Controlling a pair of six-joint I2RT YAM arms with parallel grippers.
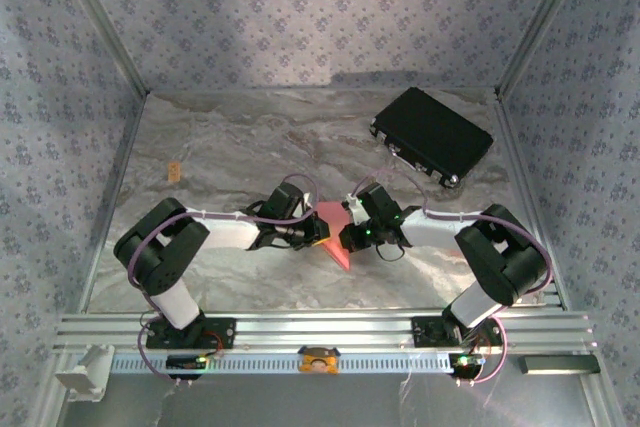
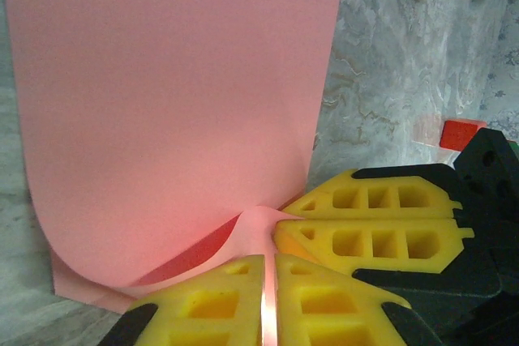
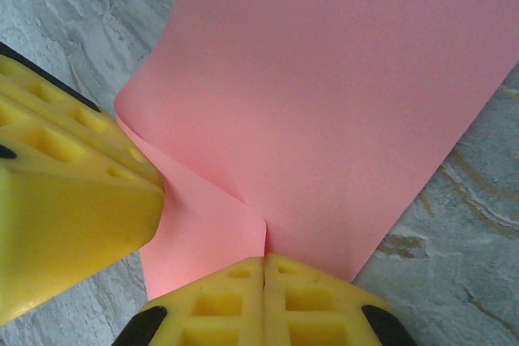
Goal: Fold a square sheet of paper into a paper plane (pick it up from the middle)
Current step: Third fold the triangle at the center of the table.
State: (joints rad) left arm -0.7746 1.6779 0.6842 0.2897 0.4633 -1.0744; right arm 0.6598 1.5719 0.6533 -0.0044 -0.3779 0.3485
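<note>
— Where to look for the square sheet of paper (image 1: 333, 232)?
— In the middle of the worktop (image 1: 230, 147), right between the two arms from above; salmon pink, partly doubled over, one corner pointing toward the near edge.
— Held by the left fingers (image 2: 284, 293)?
— Yes: all but closed on it, leaving just a thin pink strip of the sheet's edge in the slit between the yellow pads. From there, curling up and away as a wide flap over a darker lower layer.
— And the right fingers (image 3: 272, 289)?
— Pressed fully together, pinching the same sheet at the end of a short crease, right at the seam between the pads. Sitting just beside the left fingers, nearly tip to tip, both along the same near side of the paper.
— Lifted or lying flat?
— Bowed up close to the grip; farther off, spread over the marbled worktop, though hard to tell whether touching it.
— Any containers about?
— Just a black case (image 1: 432, 135), toward the far right corner, well apart from the paper. Lying shut, so no telling the contents
</note>
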